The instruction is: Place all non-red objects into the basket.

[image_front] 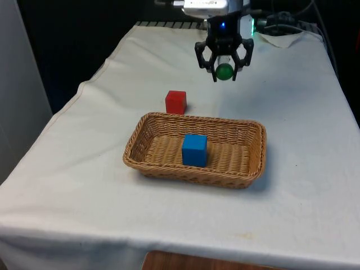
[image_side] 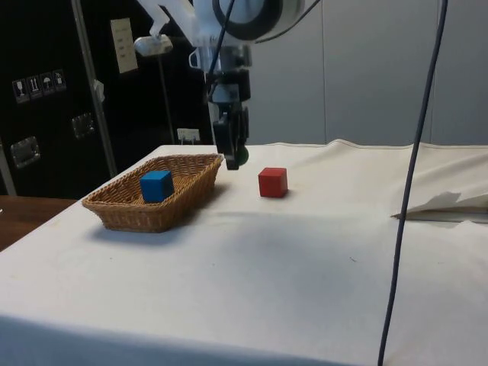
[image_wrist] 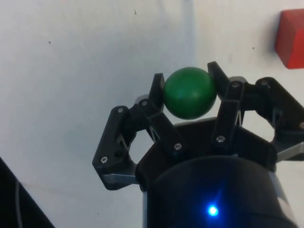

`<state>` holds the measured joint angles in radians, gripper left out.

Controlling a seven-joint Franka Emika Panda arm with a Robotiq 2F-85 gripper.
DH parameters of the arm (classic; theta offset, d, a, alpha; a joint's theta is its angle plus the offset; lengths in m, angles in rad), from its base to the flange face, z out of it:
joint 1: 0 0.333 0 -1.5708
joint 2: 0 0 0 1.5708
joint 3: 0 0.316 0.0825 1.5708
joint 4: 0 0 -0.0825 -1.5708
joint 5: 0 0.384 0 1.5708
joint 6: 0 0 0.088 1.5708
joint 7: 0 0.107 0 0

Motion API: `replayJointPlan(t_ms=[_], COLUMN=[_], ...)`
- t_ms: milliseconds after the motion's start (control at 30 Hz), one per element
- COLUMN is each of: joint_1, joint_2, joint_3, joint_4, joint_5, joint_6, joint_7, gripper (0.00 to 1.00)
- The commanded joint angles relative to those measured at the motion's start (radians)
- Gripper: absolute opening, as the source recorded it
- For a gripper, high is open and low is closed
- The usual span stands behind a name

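White cloth (image_front: pixel 84 169) over the table, draped and creased at its edges, dark cable (image_side: pixel 412 183) hanging across the side view, crumpled fold of cloth (image_side: pixel 446 206) by it, dark cabinets (image_side: pixel 46 99) behind, wooden surface at the table's near edge

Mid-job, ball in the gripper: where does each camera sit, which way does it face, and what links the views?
Front view: looks down the table at the basket, blue cube and gripper.
Side view: from the table's side, dark cabinets behind; the arm hangs beside the basket.
Wrist view: looks down past the fingers at the cloth.
Shared: green ball, red cube.
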<state>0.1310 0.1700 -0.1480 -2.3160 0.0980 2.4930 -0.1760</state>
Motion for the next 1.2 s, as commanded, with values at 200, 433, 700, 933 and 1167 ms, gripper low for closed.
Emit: replayJointPlan(t_ms=[200, 433, 700, 933, 1167], joint_1=[-0.005, -0.004, -0.004, -0.006, -0.007], joint_2=[-0.068, -0.107, -0.092, -0.053, 0.004], joint_3=[-0.015, -0.031, -0.048, -0.059, -0.067], joint_4=[-0.017, -0.01, 0.051, 0.125, 0.203], joint_5=[0.011, 0.017, 0.047, 0.084, 0.119], joint_6=[-0.049, -0.091, -0.132, -0.166, -0.191], joint_7=[-0.024, -0.04, -0.071, -0.102, -0.128], gripper=[0.0, 0.0, 0.0, 0.0, 0.0])
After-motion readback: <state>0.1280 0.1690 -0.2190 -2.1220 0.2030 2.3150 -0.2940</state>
